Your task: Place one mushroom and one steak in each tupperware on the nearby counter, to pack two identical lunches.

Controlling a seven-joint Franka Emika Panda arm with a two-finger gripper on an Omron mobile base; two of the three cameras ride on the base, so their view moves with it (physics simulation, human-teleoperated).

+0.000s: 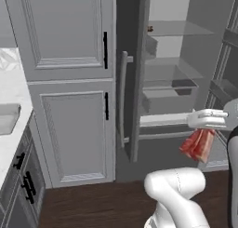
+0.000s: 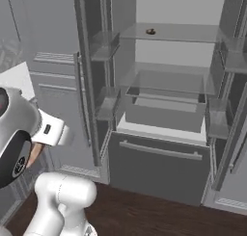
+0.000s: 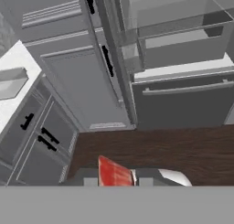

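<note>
Now the gripper (image 1: 201, 131), clamped on a steak (image 1: 198, 145), hangs before the open fridge (image 2: 164, 100), above dark wooden floor (image 3: 173, 150); white counter (image 1: 11, 97) lies left.

Open fridge (image 2: 164, 110), shelves bare but for a small brown item on the top one; tall grey cabinet (image 1: 69, 83) beside.

Left base cam sits behind-left of your arm, facing fwd/down at the open fridge (image 1: 176, 83) and grey cabinets (image 1: 69, 83), counter (image 1: 11, 97) at the left edge. Right base cam looks from behind-right, fridge more head-on (closer on the shelves). Hand cam points down over wood floor (image 3: 173, 150), tilted. All three share the fridge front.
</note>
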